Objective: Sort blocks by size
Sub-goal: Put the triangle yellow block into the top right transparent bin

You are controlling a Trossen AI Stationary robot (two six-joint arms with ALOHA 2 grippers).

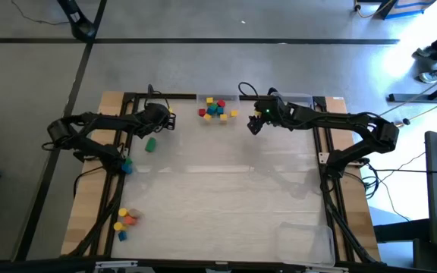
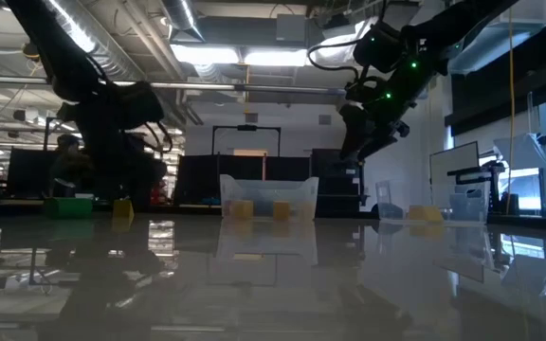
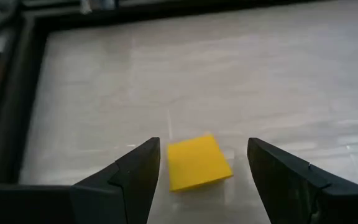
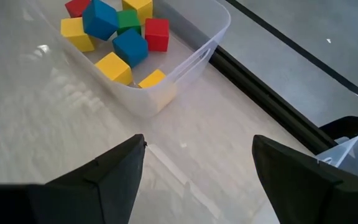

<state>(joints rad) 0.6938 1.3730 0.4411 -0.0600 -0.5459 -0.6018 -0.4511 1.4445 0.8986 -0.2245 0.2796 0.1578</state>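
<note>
This is a lab or big workshop, not a home. Pipes (image 2: 112, 57) and long bright lights (image 2: 254, 55) run across the bare ceiling, dark screens (image 2: 207, 180) stand behind (many in a row), and cables (image 1: 400, 171) cross the grey floor (image 1: 203, 68).

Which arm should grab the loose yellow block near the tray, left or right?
Left. Its end effector already straddles the yellow block, fingers open on either side. The right end effector is open over bare table beside the clear tray, with nothing between its fingers.
</note>
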